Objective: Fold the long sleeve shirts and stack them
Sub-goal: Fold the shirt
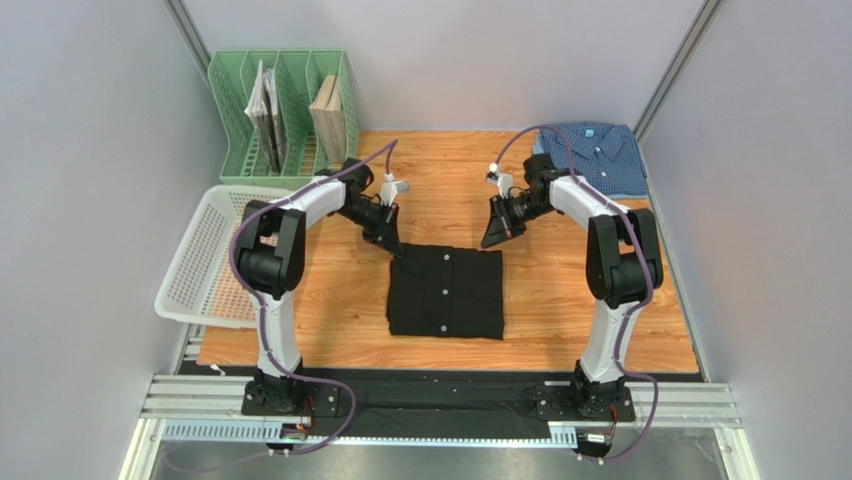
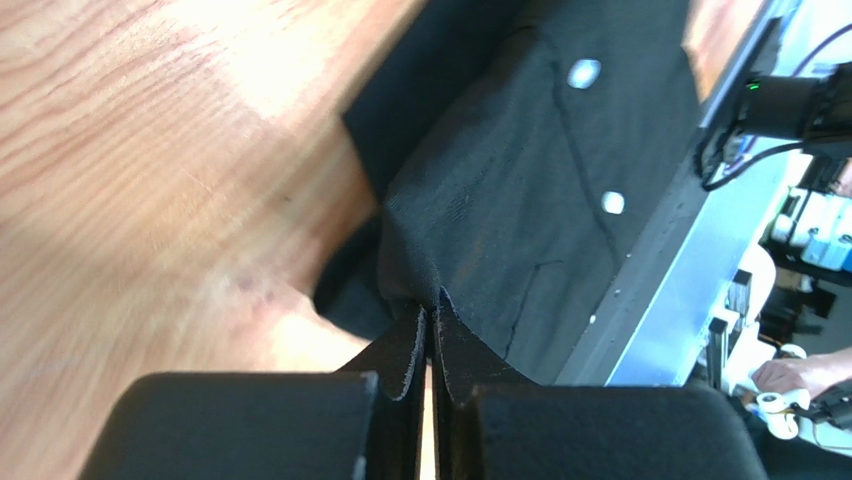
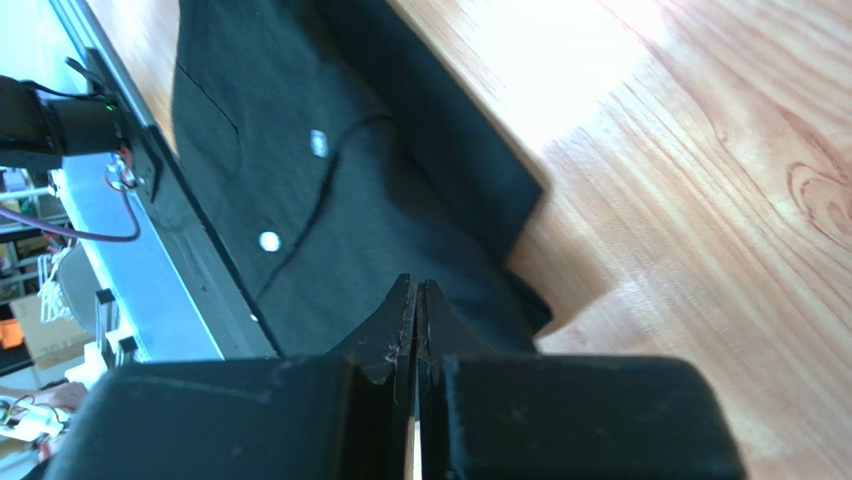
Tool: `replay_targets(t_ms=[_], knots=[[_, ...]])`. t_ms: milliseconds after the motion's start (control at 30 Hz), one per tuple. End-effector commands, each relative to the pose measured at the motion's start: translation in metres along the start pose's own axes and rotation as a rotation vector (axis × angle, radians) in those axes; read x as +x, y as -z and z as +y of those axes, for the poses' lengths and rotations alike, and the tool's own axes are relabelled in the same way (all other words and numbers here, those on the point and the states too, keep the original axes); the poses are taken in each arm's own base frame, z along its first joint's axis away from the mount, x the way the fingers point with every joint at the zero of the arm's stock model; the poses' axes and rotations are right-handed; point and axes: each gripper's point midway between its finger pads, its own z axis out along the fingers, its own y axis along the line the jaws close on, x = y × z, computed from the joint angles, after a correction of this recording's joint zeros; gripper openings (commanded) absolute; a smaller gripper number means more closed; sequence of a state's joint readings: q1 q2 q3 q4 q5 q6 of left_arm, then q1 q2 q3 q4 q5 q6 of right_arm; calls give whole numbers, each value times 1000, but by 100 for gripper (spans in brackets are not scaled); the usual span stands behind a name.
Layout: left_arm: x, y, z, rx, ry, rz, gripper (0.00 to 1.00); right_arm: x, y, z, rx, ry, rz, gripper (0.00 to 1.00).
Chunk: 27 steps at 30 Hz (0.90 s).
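I have the black shirt [image 1: 446, 292] folded on the table [image 1: 560, 300]. The blue shirt [image 1: 597, 155] sits beyond its far right corner, nearer my right arm. The left gripper [image 1: 392, 245] and right gripper [image 1: 493, 238] are at its far corners, jaws together; whether they pinch cloth, I can't tell.

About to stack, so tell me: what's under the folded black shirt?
Only the wooden table shows around the black shirt; folded-under layers peek out at its far corners. Anything beneath is covered.

Folded black shirt [image 1: 446, 293] mid-table, blue checked shirt [image 1: 598, 155] far-right.
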<state>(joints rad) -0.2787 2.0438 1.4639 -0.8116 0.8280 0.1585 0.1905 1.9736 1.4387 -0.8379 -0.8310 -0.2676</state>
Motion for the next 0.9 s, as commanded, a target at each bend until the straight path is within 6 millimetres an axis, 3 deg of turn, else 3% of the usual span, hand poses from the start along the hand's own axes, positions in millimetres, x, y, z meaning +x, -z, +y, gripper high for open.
replay_targets(t_ms=[0, 167, 267, 333, 433, 467, 567, 733, 800, 833, 867], knots=[[-10, 39, -31, 22, -61, -98, 0, -29, 19, 30, -7, 64, -108, 0], [6, 21, 9, -33, 43, -24, 0, -31, 1, 2, 54, 12, -87, 1], [10, 11, 32, -70, 95, 9, 0, -25, -6, -9, 75, -18, -67, 28], [14, 6, 50, -117, 115, 38, 0, -26, -7, -10, 80, -25, -69, 32], [8, 6, 55, -122, 130, 43, 1, -24, -10, -10, 68, -49, -49, 31], [3, 9, 54, -127, 109, 33, 9, -23, -11, -11, 60, -57, -42, 30], [-3, 21, 52, -164, 33, 22, 19, -17, -12, -6, 30, -88, -24, 30], [-2, 31, 47, -166, -52, 42, 33, -11, -18, -6, 4, -116, -22, 51], [-8, 36, 43, -163, -121, 31, 41, -12, -19, -7, 0, -117, -28, 51], [-18, 44, 30, -142, -173, -8, 43, -14, -21, -7, -4, -126, -32, 49], [-27, 49, 24, -131, -256, -36, 52, -13, -24, -9, -13, -143, -28, 47]])
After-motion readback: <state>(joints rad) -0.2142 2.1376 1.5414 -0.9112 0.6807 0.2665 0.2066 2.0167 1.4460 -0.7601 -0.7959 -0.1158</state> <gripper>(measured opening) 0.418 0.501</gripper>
